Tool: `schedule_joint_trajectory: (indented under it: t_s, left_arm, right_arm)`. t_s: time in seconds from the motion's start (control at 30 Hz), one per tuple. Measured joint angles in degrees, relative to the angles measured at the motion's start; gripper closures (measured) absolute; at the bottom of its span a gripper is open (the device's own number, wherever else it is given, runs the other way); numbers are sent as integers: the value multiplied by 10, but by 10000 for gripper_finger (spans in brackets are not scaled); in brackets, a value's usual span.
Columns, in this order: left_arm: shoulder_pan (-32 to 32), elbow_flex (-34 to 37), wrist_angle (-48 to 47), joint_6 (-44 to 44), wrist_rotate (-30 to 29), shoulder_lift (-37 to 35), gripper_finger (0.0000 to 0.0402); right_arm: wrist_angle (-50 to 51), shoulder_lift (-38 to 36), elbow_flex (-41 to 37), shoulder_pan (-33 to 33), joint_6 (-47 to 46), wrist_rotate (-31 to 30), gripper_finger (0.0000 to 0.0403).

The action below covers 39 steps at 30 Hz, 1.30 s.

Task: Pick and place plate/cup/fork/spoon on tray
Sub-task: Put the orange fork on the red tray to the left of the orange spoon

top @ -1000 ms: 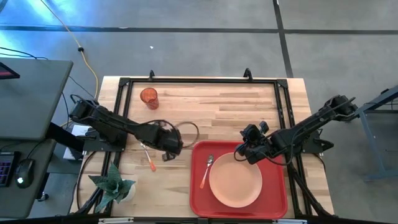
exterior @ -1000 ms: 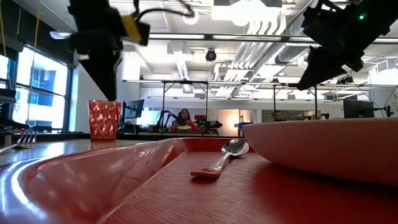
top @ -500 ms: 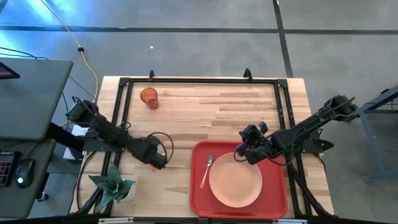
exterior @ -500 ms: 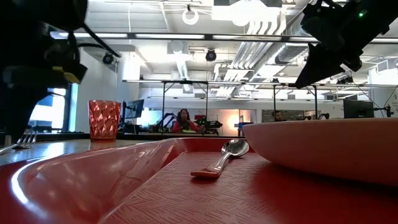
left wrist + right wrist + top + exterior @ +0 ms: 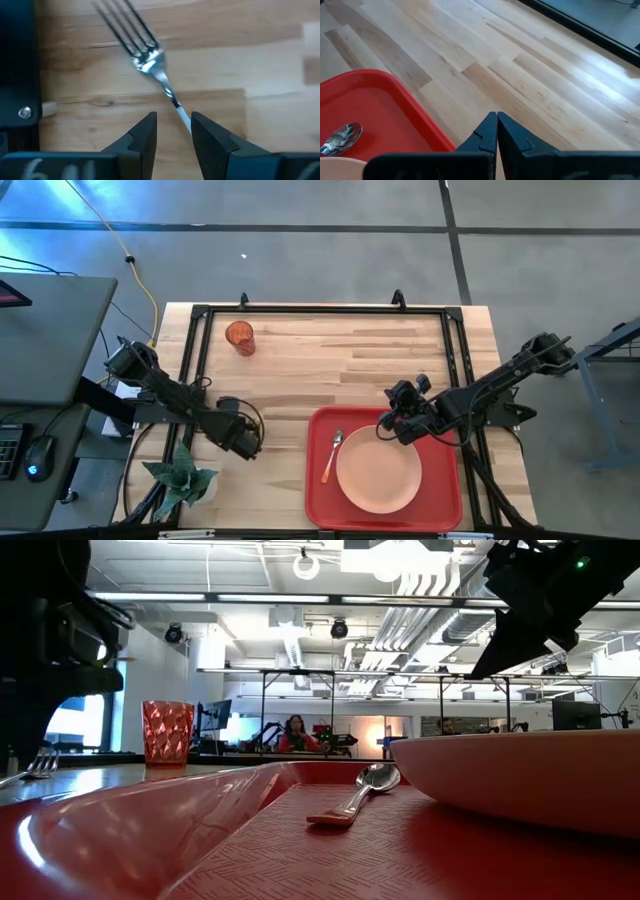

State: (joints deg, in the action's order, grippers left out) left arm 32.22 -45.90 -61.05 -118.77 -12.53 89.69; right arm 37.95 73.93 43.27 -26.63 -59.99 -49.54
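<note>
The fork (image 5: pixel 145 50) lies flat on the wood at the table's near left, and its tines also show in the low view (image 5: pixel 40 762). My left gripper (image 5: pixel 243 444) is low over it and hides it in the high view. Its open fingers (image 5: pixel 174 125) stand on either side of the fork's neck. The red tray (image 5: pixel 440 430) holds the pink plate (image 5: pixel 378 472) and the spoon (image 5: pixel 331 457). The cup (image 5: pixel 240 337) stands upright at the far left. My right gripper (image 5: pixel 386 425) is shut and empty above the tray's far rim.
A small green plant (image 5: pixel 180 476) stands at the table's near left corner, close to my left arm. A black frame rail (image 5: pixel 195 370) runs along the table's left side and another along the far edge. Bare wood lies between the cup and the tray.
My left gripper has gone toward the table's left and near edges and down, from beside the fork to right over it. The fork has stayed where it was. My right gripper has kept still.
</note>
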Motion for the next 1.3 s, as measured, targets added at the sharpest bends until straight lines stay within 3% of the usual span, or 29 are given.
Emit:
schedule_joint_trajectory:
  t_s: [0.47, 0.57, 0.77, 1.17, 1.3]
  left_arm:
    - [-16, 74, 109, -36, -24, -4, 279]
    - [-16, 74, 111, 15, -35, -3, 299]
    - [-1, 65, 113, 24, -56, -4, 379]
    - [-19, -31, 141, 132, -209, -45, 391]
    - [-46, -44, 315, 228, -289, -32, 393]
  right_arm:
    - [0, 0, 0, 26, 10, 15, 400]
    - [0, 0, 0, 26, 9, 27, 400]
    - [0, 0, 0, 26, 5, 30, 400]
    - [4, 0, 0, 26, 0, 30, 400]
    - [4, 0, 0, 26, 0, 26, 400]
